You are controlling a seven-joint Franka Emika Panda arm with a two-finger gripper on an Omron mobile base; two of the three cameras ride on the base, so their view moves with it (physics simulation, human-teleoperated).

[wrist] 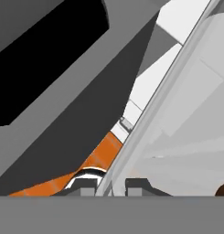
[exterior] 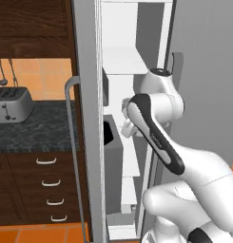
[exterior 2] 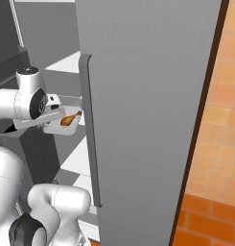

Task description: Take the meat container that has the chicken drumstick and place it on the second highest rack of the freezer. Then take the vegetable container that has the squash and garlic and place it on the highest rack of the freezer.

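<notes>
We see our two-finger gripper clamped on the rim of the shallow grey meat tray, carrying the slim orange-brown drumstick, inside the tall grey-silver freezer above a white shelf.

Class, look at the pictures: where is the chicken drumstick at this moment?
In the right base view, the chicken drumstick lies in the meat container, held up inside the open freezer, just left of the long handle of the closed door beside it.
</notes>
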